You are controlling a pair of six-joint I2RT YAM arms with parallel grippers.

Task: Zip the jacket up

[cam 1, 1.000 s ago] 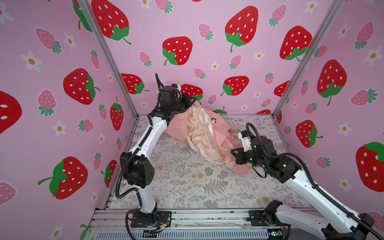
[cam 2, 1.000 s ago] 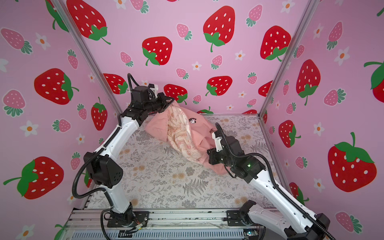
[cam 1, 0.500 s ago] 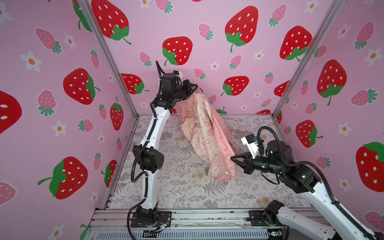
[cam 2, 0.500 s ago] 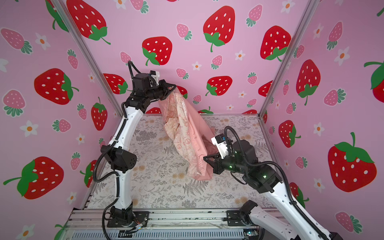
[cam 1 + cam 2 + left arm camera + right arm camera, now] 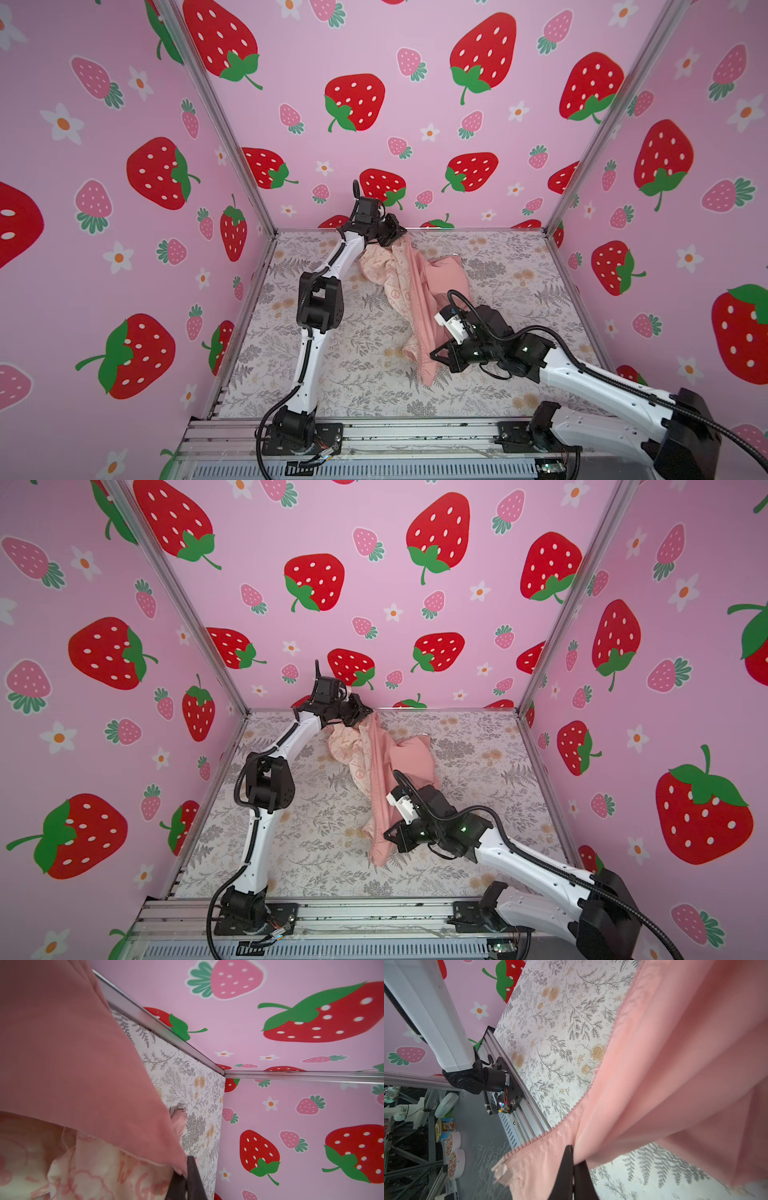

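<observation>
**Right tool** (image 5: 435, 356), lower centre of both top views: pressed together on the lower front edge of the jacket (image 5: 419, 291). It pinches the cloth just beside one bare row of zip teeth (image 5: 571, 1109), seen in the right wrist view.

**Jacket:** it lies on the flowered desk (image 5: 353, 345) as a long crumpled band. The band runs from lower centre up to the middle of the frame, with the cream printed lining (image 5: 395, 286) turned outward on its left side.

**Left tool** (image 5: 400, 236), at the band's far end near the back wall: also pressed together, pinching a corner of the pink cloth (left wrist view). A small metal piece (image 5: 181, 1109), probably the zip pull, rests on the desk beyond that corner.

**Change:** half a second ago the left tool held the jacket high against the back wall, the cloth hanging clear. It has now come down, and the garment is laid out stretched between the two grips. Judged effect: the front edge is straightened for zipping, yet the zip appears open, its halves not joined.

**Count:** one jacket, one desk, two arms, two tools, both occupied.
</observation>
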